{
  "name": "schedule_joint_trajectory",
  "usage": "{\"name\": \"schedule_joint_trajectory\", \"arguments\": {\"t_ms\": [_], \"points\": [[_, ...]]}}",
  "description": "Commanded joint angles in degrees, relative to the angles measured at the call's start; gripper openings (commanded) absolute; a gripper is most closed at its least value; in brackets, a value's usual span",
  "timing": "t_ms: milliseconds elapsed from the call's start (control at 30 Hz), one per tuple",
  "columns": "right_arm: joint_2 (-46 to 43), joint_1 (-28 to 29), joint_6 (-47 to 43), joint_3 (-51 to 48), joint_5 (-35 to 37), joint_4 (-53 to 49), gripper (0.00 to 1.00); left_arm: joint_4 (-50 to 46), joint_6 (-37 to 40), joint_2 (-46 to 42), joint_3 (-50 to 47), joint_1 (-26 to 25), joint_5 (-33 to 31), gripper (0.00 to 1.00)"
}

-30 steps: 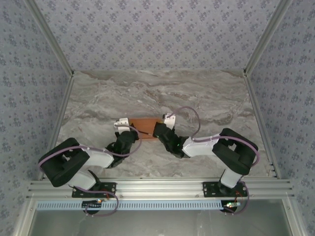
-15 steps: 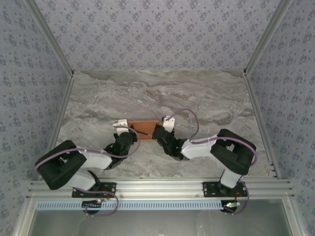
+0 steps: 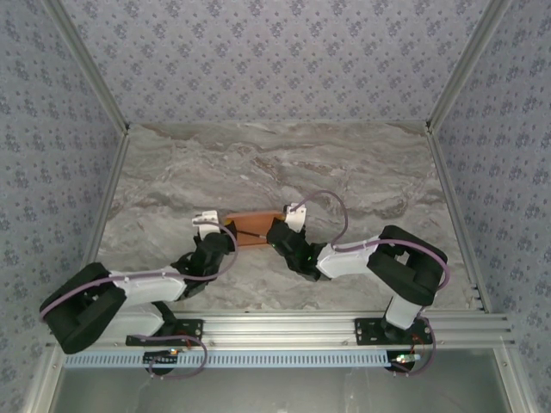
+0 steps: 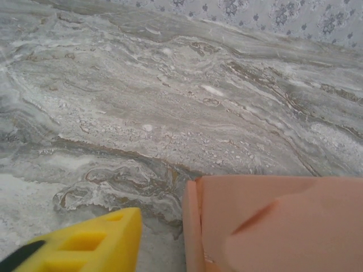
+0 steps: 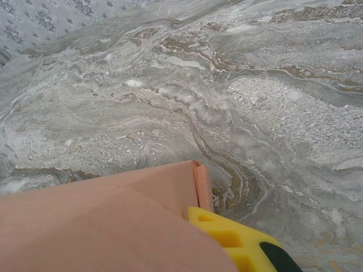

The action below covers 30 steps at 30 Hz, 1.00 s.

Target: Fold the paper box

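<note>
The grey-veined marble table top (image 3: 344, 172) stretches away ahead of both arms. The salmon-orange thin card paper box (image 3: 256, 225) lies between the two grippers, low and flattish. The right gripper (image 3: 277, 231) looks clamped on the card's end, which lies across its yellow finger (image 5: 227, 238). The left gripper (image 3: 219, 234) has its jaws parted and grips nothing; the card's doubled edge (image 4: 193, 226) sits just beside its yellow finger (image 4: 96, 243) with bare marble between. I'd judge the job part done: one panel is creased over, and upright walls show, but no tucked tabs.
</note>
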Motion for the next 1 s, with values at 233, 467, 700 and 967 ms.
{"name": "schedule_joint_trajectory", "arguments": {"t_ms": [233, 467, 700, 967], "points": [[1.5, -0.6, 0.3, 0.3, 4.7, -6.7, 0.1, -18.5, -1.9, -11.0, -1.3, 1.1, 2.8, 0.65], [1.6, -0.6, -0.1, 0.9, 4.7, -7.2, 0.09, -24.4, -0.4, -18.1, -1.6, 3.1, 8.7, 0.75], [1.5, -0.5, -0.5, 1.4, 4.9, -7.5, 0.09, -28.6, 0.0, -21.4, -1.1, 4.7, 13.0, 0.79], [1.3, -0.3, -1.8, 2.0, 5.2, -8.3, 0.09, -36.6, -1.0, -29.4, 0.6, 7.6, 15.7, 0.79]]}}
